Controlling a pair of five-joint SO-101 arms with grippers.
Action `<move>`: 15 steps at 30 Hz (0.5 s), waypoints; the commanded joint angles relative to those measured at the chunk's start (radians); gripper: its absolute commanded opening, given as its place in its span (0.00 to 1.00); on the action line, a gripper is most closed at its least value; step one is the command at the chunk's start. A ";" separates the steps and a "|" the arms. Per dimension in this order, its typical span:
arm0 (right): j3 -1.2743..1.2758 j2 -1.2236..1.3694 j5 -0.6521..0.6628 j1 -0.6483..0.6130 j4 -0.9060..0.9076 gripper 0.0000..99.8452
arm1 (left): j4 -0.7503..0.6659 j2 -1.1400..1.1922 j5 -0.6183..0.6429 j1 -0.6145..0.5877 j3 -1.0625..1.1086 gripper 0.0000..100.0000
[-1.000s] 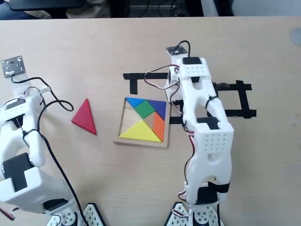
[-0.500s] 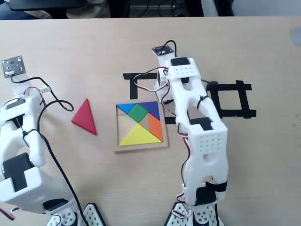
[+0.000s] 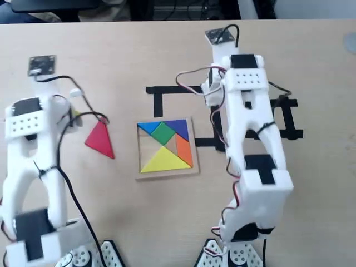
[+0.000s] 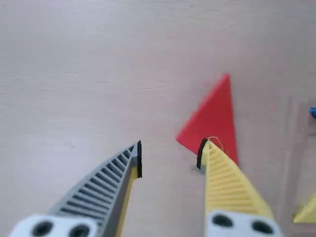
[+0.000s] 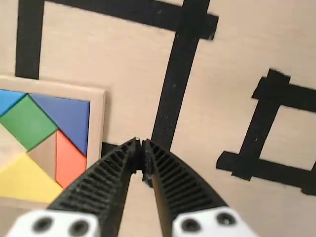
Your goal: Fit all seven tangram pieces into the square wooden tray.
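Tray looks mostly filled; red triangle lies outside at frame left, the left end effector released at its edge, the right end effector clenched, empty.

This looks like a robotics lab or a maker's test bench rather than a home. The pale wood-grain worktop carries strips of black tape stuck down as square outlines. Two white arms stand at its near edge, the left arm and the right arm. Both have plastic shells pierced with rows of small holes and dark motor blocks at the joints. Loose wires loop along them in the open. A small bare circuit board sits at the left arm's wrist. Beyond the far edge are dark furniture and cables, too cut off to name.
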 commanded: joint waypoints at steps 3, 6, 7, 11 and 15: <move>0.367 -0.211 0.003 -0.015 -0.227 0.01 | -0.048 -0.160 0.052 0.085 0.163 0.21; 0.545 -0.329 0.008 -0.021 -0.327 0.01 | -0.213 -0.158 0.052 0.031 0.291 0.21; 0.591 -0.371 0.008 -0.031 -0.353 0.01 | -0.256 -0.150 0.054 0.022 0.320 0.21; 0.745 -0.478 0.008 -0.098 -0.489 0.01 | -0.302 -0.117 0.107 0.102 0.361 0.21; 0.786 -0.469 0.011 -0.110 -0.539 0.01 | -0.316 -0.046 0.141 0.159 0.348 0.22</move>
